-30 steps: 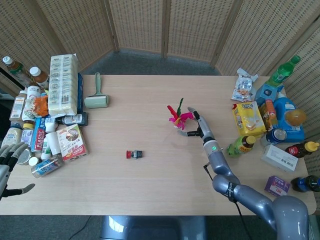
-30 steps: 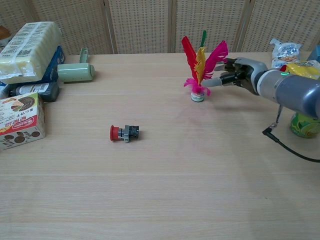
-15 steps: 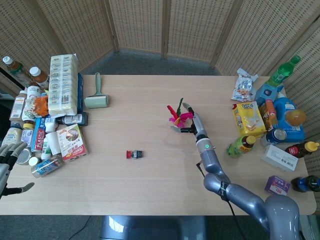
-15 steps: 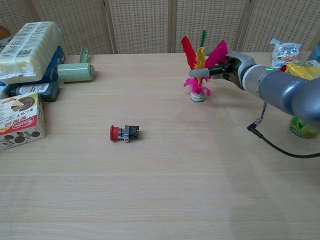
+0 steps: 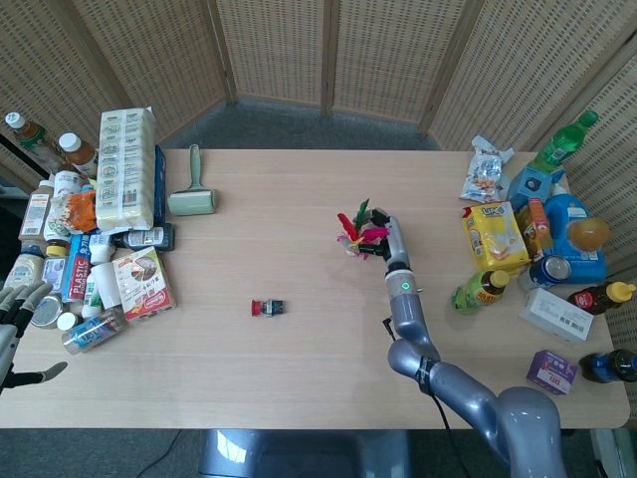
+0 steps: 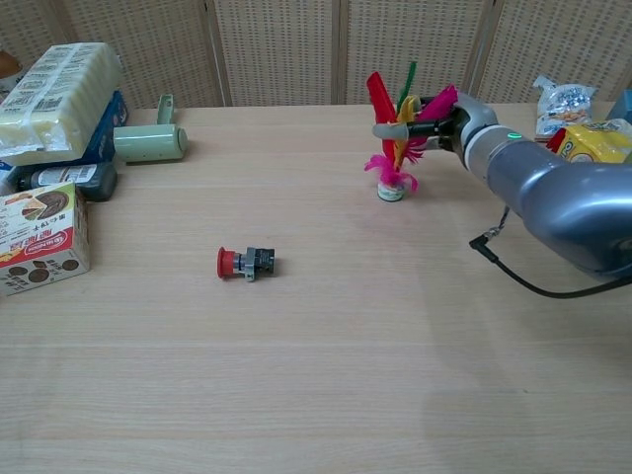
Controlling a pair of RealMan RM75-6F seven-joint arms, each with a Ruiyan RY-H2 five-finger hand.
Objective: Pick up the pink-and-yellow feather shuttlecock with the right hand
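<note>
The feathers of the pink-and-yellow feather shuttlecock (image 6: 397, 133) are closed on by the fingers of the right hand (image 6: 441, 117), while its base appears to rest upright on the pale wooden table (image 6: 316, 336) near the far middle; the lift is judged not yet done. The left hand (image 5: 17, 324) is held open, empty. Woven screens (image 5: 328, 50) are seen behind

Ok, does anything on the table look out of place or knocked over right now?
One thing: the small red-capped push button lies on its side alone in the middle of the table, apart from the goods along both edges. The shuttlecock stands on its base, its feathers bunched by the right hand.
</note>
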